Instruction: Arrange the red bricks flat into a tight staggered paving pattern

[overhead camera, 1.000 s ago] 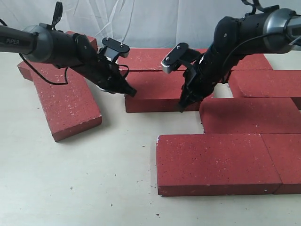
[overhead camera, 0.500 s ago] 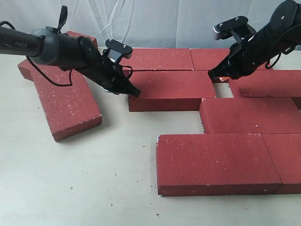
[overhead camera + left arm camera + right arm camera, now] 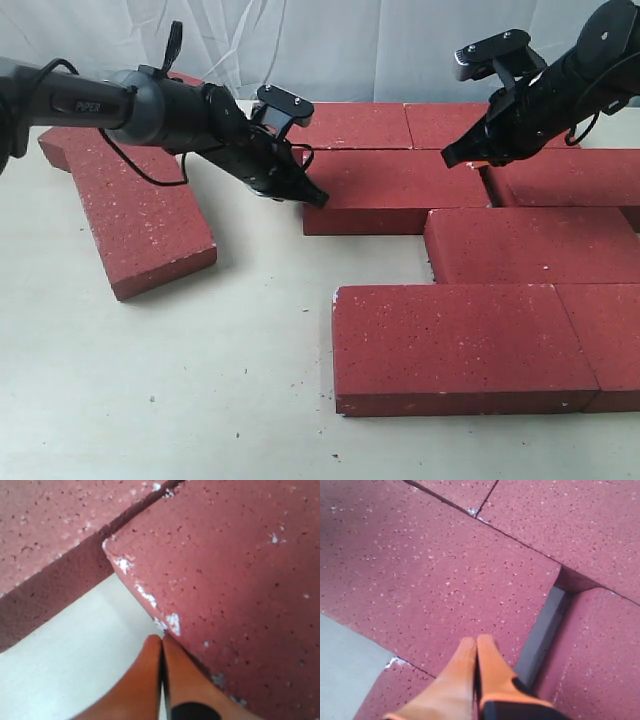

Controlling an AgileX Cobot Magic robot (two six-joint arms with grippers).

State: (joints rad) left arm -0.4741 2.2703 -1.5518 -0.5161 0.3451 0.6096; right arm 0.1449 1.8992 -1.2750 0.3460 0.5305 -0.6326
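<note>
Jaws on both arms are pinched fully together, nothing held in either one. Left gripper (image 3: pixel 316 197) has its tip right at the left end of the middle brick (image 3: pixel 395 190). In the wrist view the orange fingertips (image 3: pixel 150 672) sit against that brick's chipped, white-flecked edge, and it looks like contact to me. Right gripper (image 3: pixel 449 158) is over the right end of the same brick, close to a narrow gap (image 3: pixel 542 630) where the table shows between it and the next brick (image 3: pixel 570 175). Can't tell whether it's actually resting on the face.

As for the red bricks (image 3: pixel 460 345), they all lie flat on the pale table (image 3: pixel 200 390). Two back-row bricks (image 3: pixel 350 125) sit end to end along the middle brick's far edge. Nearer the camera there's an offset brick (image 3: pixel 530 245), then a front pair butted edge to edge. Way off on the left is a loose brick (image 3: pixel 140 215) lying at an angle, well apart from the pattern. Another brick (image 3: pixel 58 142) peeks out beyond it, partly hidden by the left arm.
</note>
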